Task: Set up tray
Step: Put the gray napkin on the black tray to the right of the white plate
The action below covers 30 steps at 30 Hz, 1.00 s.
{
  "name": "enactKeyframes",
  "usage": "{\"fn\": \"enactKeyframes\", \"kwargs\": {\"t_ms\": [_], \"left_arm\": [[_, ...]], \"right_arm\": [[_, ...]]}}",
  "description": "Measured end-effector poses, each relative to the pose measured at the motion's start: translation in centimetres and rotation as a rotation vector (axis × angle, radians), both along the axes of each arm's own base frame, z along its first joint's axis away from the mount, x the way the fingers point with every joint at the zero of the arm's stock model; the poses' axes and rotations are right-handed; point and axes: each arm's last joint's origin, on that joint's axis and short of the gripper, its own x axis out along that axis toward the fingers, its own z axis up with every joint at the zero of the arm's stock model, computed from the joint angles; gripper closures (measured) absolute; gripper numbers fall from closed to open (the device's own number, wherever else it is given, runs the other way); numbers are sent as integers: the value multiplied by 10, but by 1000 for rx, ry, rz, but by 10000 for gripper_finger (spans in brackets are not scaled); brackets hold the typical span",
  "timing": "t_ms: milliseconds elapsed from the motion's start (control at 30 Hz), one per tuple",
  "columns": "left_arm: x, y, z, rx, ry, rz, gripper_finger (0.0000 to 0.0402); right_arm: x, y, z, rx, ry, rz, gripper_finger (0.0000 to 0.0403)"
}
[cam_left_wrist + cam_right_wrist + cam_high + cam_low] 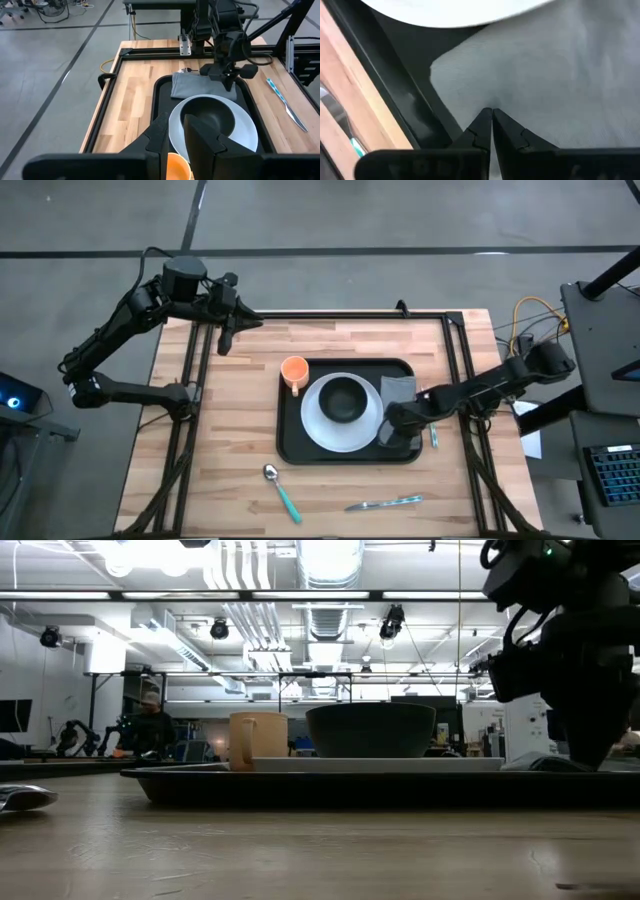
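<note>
The black tray (292, 442) lies mid-table. On it stand a white plate (318, 428) carrying a black bowl (343, 399), and an orange cup (294, 370) at its far-left corner. A grey napkin (397, 388) lies flat along the tray's right side. My right gripper (388, 423) is down on the napkin's near part, shut. My left gripper (224, 345) hovers open over the table's far-left corner, touching nothing; its wrist view looks across the tray past its fingers (176, 122). My right gripper (491, 111) meets the grey napkin (555, 75) close to its near-left corner, coming from above and slanting in from the table's right. The shut fingertips (481, 120) sit in the cloth, which creases faintly around them. The napkin lies flat on the tray floor (395, 85).
A teal-handled spoon (281, 490) and a knife (385, 503) lie on the wood near the table's near edge. Another teal-handled utensil (433, 437) lies just right of the tray. Black frame rails (190, 380) run along the table's sides. A person shows far behind (152, 720).
</note>
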Motion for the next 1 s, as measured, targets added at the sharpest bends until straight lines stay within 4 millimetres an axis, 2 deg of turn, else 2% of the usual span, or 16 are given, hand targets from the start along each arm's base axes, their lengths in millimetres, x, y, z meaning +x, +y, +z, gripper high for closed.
{"fn": "enactKeyframes", "kwargs": {"t_ms": [333,433,500,667,767,833,1000], "left_arm": [[0,0,0,0,0,0,359],[0,0,0,0,0,0,359],[0,0,0,0,0,0,359],[0,0,0,0,0,0,359],[0,0,0,0,0,0,359],[0,0,0,6,1,-3,359],[0,0,-1,6,5,-4,359]], "right_arm": [[7,1,-5,22,-19,50,394],[9,0,-1,15,-21,61,394],[9,-4,10,-10,-30,58,394],[6,-28,54,-148,-68,26,394],[5,-46,68,-240,-101,-6,394],[5,-60,67,-273,-108,-40,394],[9,-95,47,-370,-25,-114,394]]}}
